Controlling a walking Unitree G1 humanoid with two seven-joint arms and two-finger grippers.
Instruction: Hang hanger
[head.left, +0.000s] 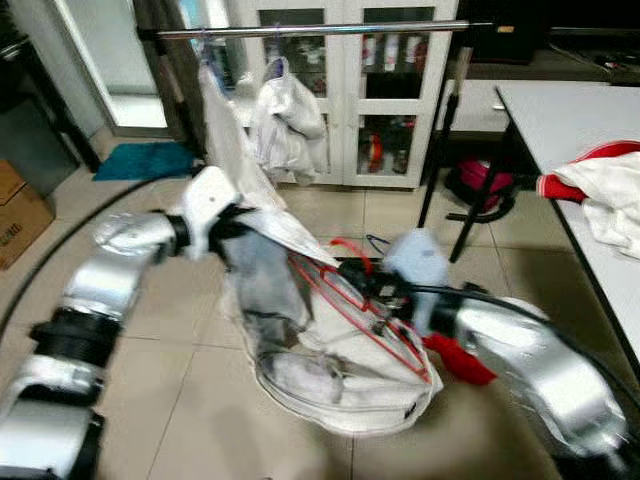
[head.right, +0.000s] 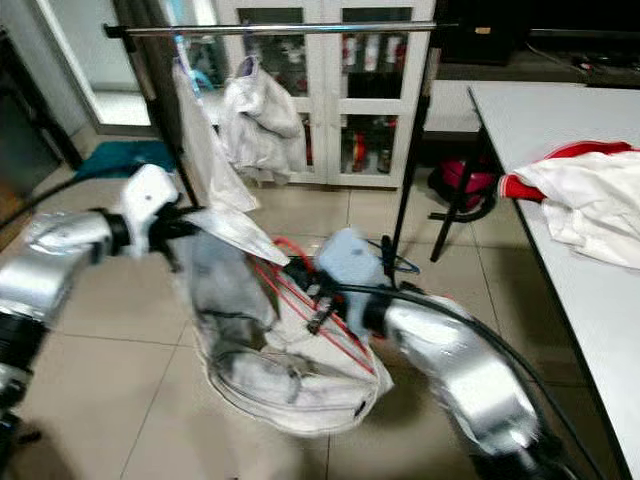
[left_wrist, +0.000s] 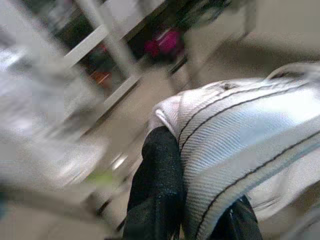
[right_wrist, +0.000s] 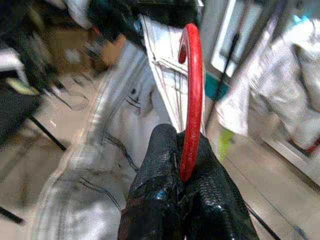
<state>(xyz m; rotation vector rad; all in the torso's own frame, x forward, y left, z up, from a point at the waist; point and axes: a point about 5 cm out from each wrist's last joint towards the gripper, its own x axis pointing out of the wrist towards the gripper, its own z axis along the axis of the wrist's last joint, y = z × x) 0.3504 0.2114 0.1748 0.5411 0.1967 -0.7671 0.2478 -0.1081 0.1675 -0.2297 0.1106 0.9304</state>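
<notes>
Below the clothes rail (head.left: 320, 31), in the left eye view, both arms hold a pale denim garment with a red hanger (head.left: 350, 300) low over the tiled floor. The left gripper (head.left: 235, 225) pinches the garment's waistband, while the right gripper (head.left: 385, 290) has the hanger near its neck. My reading is that the garment is on the hanger and carried, but not yet hung; the next move calls for lifting the hook well up and forward until it clears the rail, then lowering it on. Two white garments (head.left: 285, 125) already hang at the rail's left part, so the bare stretch to their right looks the better spot. The rail's slanted black leg (head.left: 445, 140) stands between the right arm and that stretch. To the rail's right, a table (head.left: 580, 120) carries a red and white cloth (head.left: 610, 190).

From the right eye view, a glass-door cabinet (head.right: 330, 90) stands behind the rail and a pink bag (head.right: 470, 190) lies beside the leg's foot.

Along the left wrist view, black fingers (left_wrist: 157, 190) are clenched over striped white fabric, one either side of the fold.

Through the right wrist view, the fingertips (right_wrist: 165, 165) are closed tight on the hanger's red hook (right_wrist: 192, 90), which rises from them and curls over at its tip, with the garment draped beyond it.
</notes>
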